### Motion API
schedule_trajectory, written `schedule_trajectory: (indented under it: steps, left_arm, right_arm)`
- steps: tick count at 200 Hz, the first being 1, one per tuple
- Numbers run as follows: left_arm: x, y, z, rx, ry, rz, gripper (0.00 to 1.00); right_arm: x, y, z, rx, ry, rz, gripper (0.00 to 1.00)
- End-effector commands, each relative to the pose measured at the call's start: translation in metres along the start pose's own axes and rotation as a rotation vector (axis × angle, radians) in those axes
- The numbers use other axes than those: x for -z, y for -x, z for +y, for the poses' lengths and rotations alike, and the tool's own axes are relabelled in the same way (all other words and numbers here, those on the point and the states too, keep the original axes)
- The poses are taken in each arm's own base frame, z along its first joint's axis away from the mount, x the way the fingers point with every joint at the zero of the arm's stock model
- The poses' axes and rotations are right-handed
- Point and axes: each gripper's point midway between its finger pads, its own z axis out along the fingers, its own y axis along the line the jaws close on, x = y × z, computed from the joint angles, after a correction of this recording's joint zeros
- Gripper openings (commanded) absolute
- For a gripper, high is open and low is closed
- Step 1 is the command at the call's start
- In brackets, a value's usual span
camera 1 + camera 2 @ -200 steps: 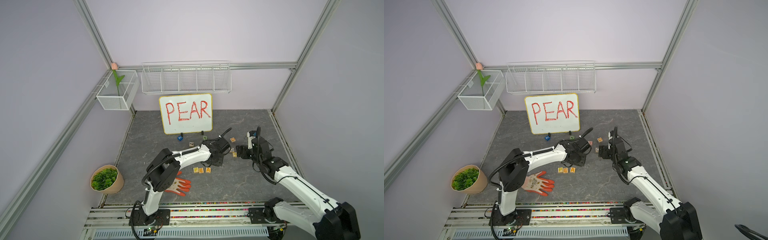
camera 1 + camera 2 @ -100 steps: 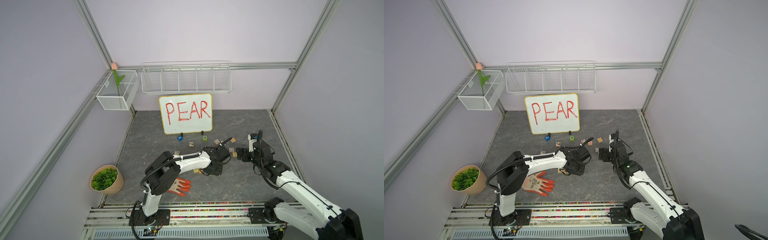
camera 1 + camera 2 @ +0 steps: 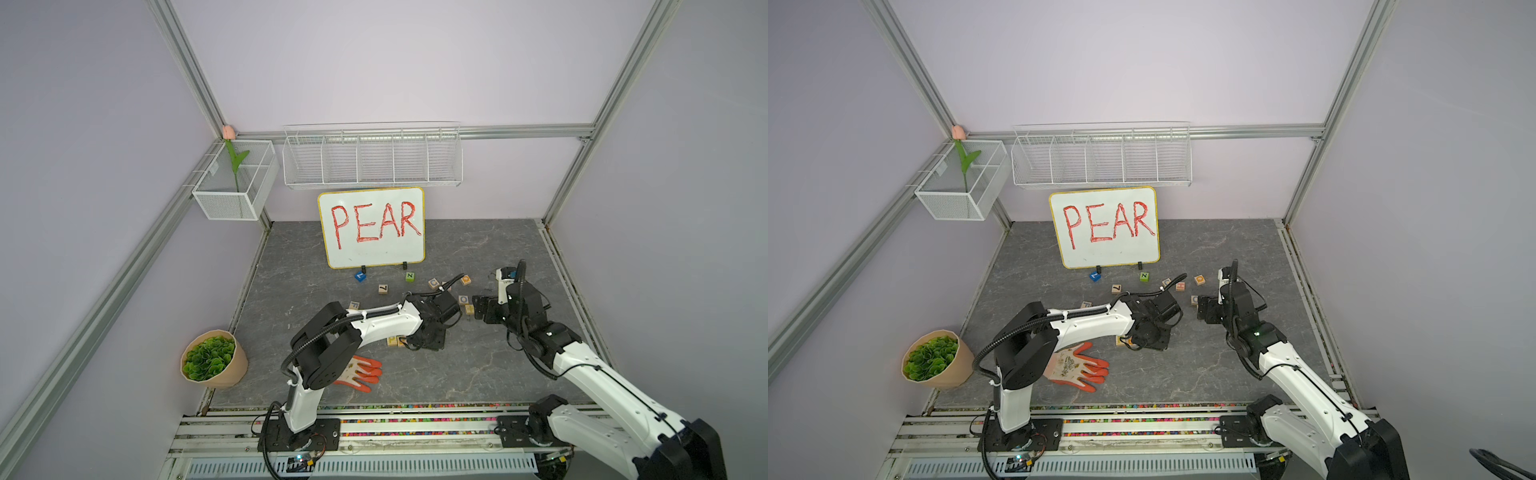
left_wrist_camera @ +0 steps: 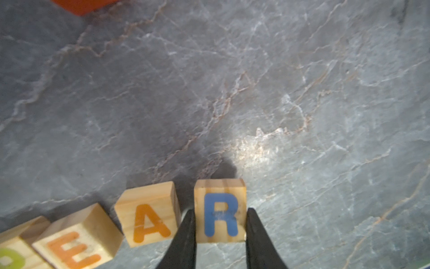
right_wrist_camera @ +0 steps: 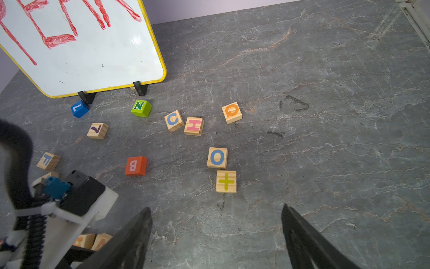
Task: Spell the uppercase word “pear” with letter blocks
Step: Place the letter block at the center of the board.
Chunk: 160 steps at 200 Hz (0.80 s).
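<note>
The left gripper (image 4: 220,210) has its two black fingers (image 4: 183,237) closed tight on opposite sides of the R block (image 4: 220,198), whose blue letter faces the wrist camera. Whether this block rests on the grey marbled table (image 4: 232,93) or hangs just above it cannot be told. One finger fills the narrow gap between it and the A block (image 4: 149,214) just beside it. Next in the row comes the E block (image 4: 76,242), turned slightly askew, then the P block (image 4: 10,258), cut off by the frame edge there and partly visible in a top view (image 3: 392,340). The right gripper (image 5: 216,208) stands wide open with nothing between its fingers, near the O block (image 5: 217,158) and the plus block (image 5: 226,181). Behind stands a whiteboard (image 3: 372,226) reading PEAR; an orange-fingered glove (image 3: 361,372) lies beside the left arm.
</note>
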Motion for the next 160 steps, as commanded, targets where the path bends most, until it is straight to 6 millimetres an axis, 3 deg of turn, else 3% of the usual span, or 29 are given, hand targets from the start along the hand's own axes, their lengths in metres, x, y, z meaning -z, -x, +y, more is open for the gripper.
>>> schedule_trajectory:
  steps: [1,96,160]
  left_arm:
    - [-0.004,0.005,-0.002,0.024,0.003,0.012,0.31]
    - [-0.002,0.007,-0.002,0.020,-0.007,0.003,0.42]
    - [0.033,0.028,-0.001,-0.037,0.029,-0.157,0.48]
  right_arm:
    - [0.004,0.000,-0.002,-0.002,-0.011,-0.011,0.89]
    - [0.004,0.000,-0.005,0.003,-0.029,-0.007,0.89]
    - [0.002,0.006,-0.005,-0.003,-0.039,-0.013,0.89]
